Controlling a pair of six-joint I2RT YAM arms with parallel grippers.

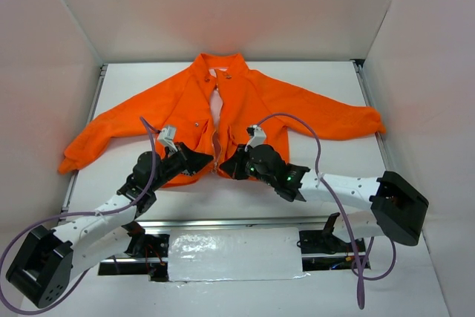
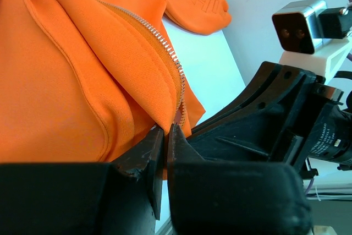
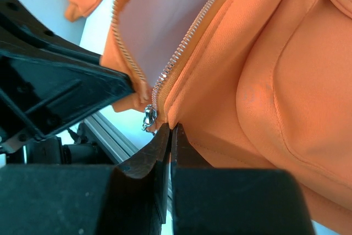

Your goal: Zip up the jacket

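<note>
White table [image 1: 319,79], left tool [image 2: 166,135], right tool [image 3: 170,134] pinching jacket [image 1: 256,102]

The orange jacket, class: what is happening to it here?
The robot is working at the hem of the jacket, which lies flat with its zipper open. The left gripper is shut on the bottom of one front panel, the right gripper on the other, beside the zipper pull. Zipping has not begun.
</note>
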